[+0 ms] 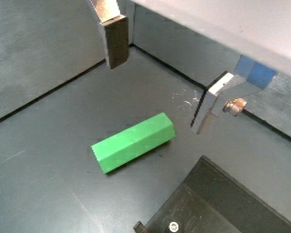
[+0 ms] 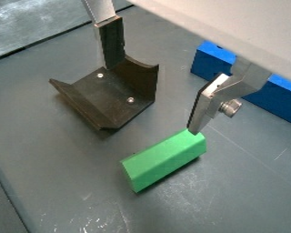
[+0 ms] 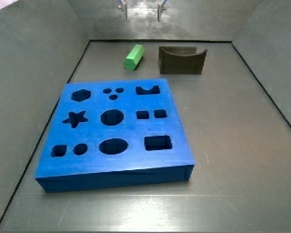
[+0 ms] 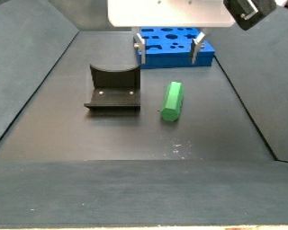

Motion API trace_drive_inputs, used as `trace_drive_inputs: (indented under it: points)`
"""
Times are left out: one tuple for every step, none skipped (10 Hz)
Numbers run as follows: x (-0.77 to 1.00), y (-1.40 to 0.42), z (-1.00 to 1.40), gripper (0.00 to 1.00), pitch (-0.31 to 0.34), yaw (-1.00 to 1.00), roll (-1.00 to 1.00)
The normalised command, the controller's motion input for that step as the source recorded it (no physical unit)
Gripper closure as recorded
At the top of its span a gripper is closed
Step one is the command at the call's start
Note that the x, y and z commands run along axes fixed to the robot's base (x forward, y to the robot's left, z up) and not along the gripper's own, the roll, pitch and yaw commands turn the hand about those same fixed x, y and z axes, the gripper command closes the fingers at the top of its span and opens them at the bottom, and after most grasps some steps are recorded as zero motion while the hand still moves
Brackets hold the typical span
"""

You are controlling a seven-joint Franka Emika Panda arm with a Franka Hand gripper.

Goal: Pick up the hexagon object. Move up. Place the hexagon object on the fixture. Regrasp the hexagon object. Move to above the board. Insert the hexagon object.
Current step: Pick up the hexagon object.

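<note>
the pincer (image 2: 155, 77) hangs open and empty above the dark counter (image 4: 62, 126), its silver fingers (image 1: 114, 44) spread wide over the hexagon object (image 1: 134, 142), which lies flat on its side just beside the fixture (image 2: 109, 98) in both wrist views. in a side view the green peg (image 4: 172, 99) rests apart from the fixture (image 4: 112, 88), with the board (image 4: 168, 47) well behind it (nothing is in hand yet). the peg looks rigid, light and smooth-faced, likely a little slippery; the safest hold seems to be across its two long flat sides near mid-length, so it stays level when lifted.
</note>
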Motion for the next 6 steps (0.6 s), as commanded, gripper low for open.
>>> trace_drive_inputs:
  points:
    - [-0.07, 0.0, -0.2, 0.0, -0.149, 0.0, 0.0]
    - [0.05, 0.0, -0.35, 0.0, -0.186, -0.21, 0.0]
    - [0.04, 0.01, -0.07, 0.0, -0.026, -0.09, -0.05]
    - [0.0, 0.0, -0.16, 0.0, 0.0, 0.0, 0.0]
    - [-0.18, 0.0, -1.0, 0.0, -0.134, -0.32, 0.0]
    - [-0.09, 0.01, -1.0, 0.0, 0.0, -0.51, 0.0]
